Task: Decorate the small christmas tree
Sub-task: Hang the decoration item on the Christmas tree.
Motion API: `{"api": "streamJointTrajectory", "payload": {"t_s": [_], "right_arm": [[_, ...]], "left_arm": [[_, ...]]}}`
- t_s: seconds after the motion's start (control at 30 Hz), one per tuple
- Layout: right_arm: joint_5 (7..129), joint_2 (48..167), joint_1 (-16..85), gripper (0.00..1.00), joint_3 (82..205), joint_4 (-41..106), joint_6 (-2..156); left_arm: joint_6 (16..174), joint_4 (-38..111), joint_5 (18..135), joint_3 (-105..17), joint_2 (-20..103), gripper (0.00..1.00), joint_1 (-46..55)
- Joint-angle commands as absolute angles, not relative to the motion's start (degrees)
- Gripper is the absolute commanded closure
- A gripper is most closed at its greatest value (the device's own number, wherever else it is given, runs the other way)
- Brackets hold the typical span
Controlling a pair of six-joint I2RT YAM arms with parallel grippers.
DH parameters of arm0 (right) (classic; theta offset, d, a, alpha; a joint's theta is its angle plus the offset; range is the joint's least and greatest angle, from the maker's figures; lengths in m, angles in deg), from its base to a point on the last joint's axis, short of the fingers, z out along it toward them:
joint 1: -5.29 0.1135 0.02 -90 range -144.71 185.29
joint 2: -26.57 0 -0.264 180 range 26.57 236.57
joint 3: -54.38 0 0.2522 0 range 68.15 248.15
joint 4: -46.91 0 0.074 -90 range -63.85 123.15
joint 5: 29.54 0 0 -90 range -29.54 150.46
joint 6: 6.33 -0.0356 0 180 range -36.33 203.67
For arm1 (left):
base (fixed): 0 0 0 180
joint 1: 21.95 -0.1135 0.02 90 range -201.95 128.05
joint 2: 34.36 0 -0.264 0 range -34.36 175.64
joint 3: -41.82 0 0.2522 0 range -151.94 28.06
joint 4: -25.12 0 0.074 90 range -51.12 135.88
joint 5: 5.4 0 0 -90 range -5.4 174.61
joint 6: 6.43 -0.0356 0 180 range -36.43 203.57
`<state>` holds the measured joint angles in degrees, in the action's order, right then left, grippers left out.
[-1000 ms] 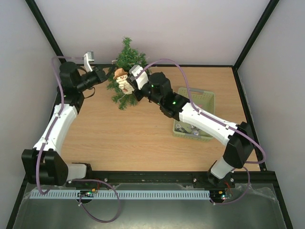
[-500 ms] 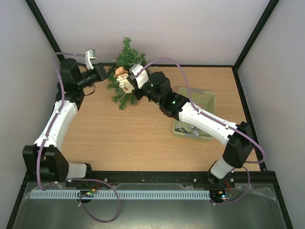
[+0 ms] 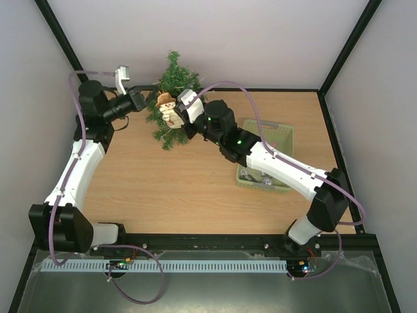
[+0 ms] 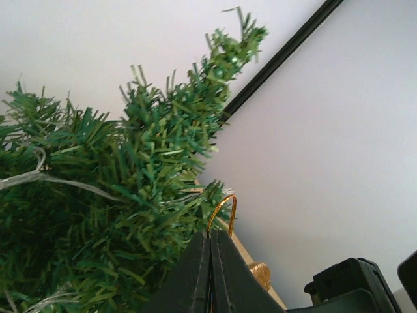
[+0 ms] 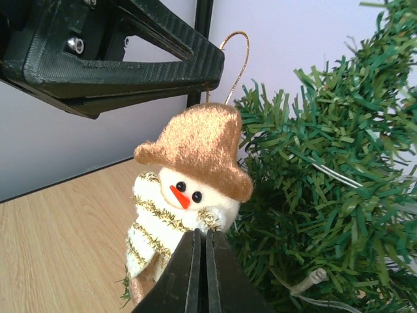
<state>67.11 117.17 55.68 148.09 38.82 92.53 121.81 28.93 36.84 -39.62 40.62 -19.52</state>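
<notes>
Top external, upper centre — small christmas tree, a bushy dark green cone, stands at the bench's far edge; left tool pinches the gold loop of a snowman — right tool clamps its body.

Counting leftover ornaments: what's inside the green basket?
Near end of the basket: a few small silvery pieces. The right arm covers the middle, hiding anything there.

Robotics lab test cell: wooden table enclosed by plain white panels on black frame struts.
</notes>
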Motion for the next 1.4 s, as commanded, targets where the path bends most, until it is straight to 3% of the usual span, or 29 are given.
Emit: {"api": "streamJointTrajectory", "payload": {"t_s": [0.0, 0.53, 1.37], "right_arm": [[66.2, 114.1, 56.1, 0.98, 147.1, 40.7, 93.0], [61.3, 118.2, 56.1, 0.98, 149.5, 36.3, 92.1], [61.5, 116.9, 56.1, 0.97, 146.5, 36.1, 89.8]], "left_arm": [[122.5, 24.8, 35.7, -39.2, 39.1, 0.98, -19.8], [116.7, 33.9, 39.1, -43.9, 44.6, 0.97, -19.8], [115.9, 32.6, 37.4, -42.1, 45.9, 0.97, -19.7]]}}
